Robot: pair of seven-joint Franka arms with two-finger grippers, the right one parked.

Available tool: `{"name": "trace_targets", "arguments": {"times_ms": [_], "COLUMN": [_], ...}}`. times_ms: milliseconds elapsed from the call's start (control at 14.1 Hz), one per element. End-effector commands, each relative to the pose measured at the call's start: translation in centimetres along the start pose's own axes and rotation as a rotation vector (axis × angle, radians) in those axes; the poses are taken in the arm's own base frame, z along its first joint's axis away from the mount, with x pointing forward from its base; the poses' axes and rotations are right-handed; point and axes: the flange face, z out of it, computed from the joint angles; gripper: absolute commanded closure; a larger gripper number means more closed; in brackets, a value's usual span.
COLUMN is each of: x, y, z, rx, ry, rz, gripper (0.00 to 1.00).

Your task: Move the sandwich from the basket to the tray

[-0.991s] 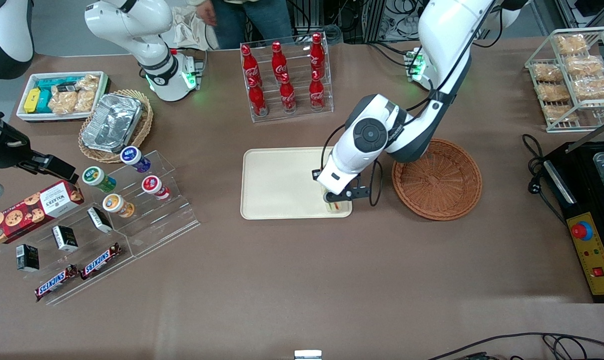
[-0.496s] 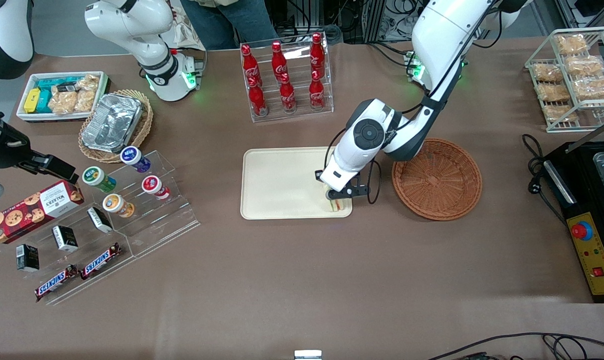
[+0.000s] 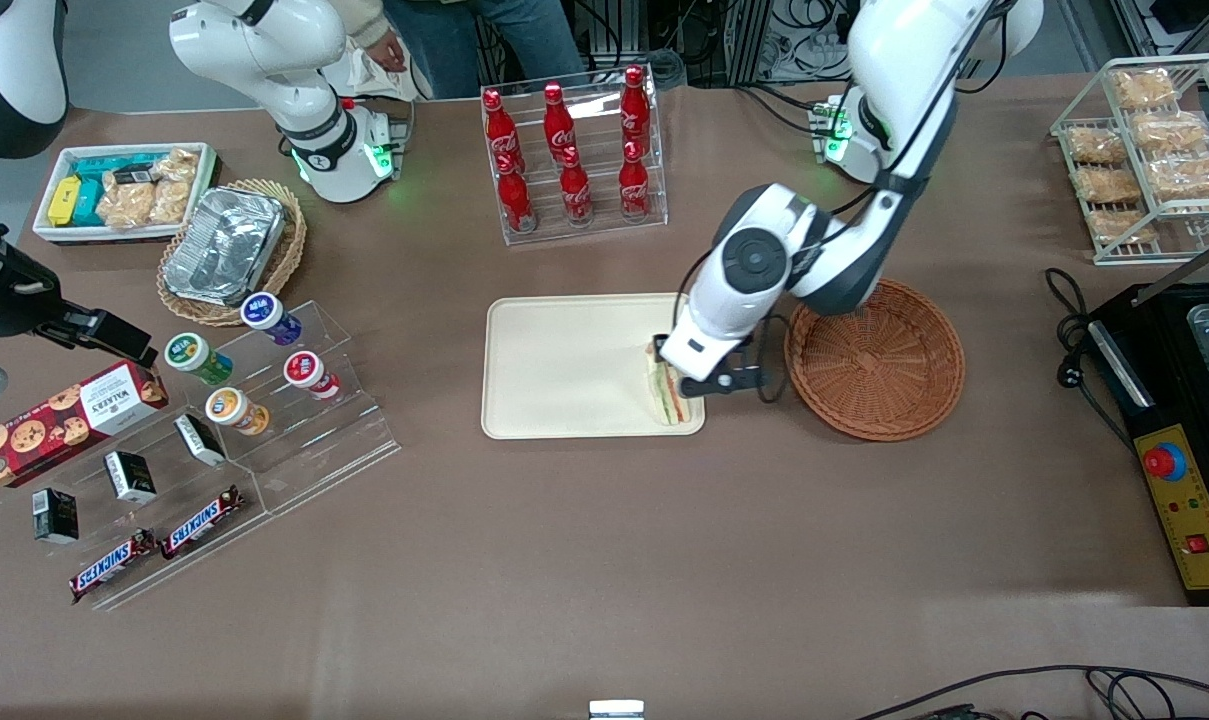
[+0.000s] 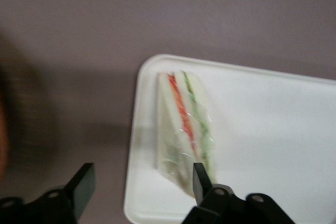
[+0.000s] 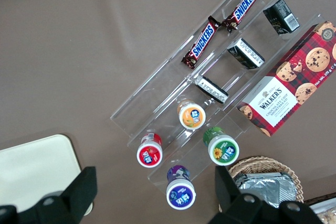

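**Sandwich on the tray, gripper above it**

On the smooth cream tray [image 3: 564, 365], a flat rectangle with rounded corners and a low rim, lies the sandwich [image 3: 667, 392]: a pale bread wedge in clear wrap, showing red and green filling stripes. It sits in the tray corner nearest the basket [image 3: 875, 358] and the front camera, close to the rim. The basket is round, shallow, reddish-brown wicker, just beside the tray toward the working arm's end.

The gripper [image 4: 142, 182] hangs over the sandwich with its black fingers [image 4: 83, 186] spread wide, holding nothing. One finger seems to stand near the wedge's broad end, though blur hides whether they touch; the second stands over the brown table [image 3: 604, 560], off the tray.
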Motion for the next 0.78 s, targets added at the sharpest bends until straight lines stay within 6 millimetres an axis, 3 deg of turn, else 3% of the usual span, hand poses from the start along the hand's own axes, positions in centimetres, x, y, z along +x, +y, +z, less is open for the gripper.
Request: {"name": "trace_targets", "arguments": {"times_ms": [0,142,354,496,708], "x": [2.0,2.1,4.9,6.8,6.9], "y": [-4.1,-6.3,-10.7,-13.9,-17.0], "z": [-5.0,-8.0,-14.1,-16.5,-19.1], "rx": [0.034,0.105,0.163,0.15,0.172], "ry": [0.033,0.008,0.036,0.032,0.022], "rz": [-0.051,-0.027,-0.088,-0.097,0.024], "gripper": [0.0,0.0,0.0,0.0,0.0]}}
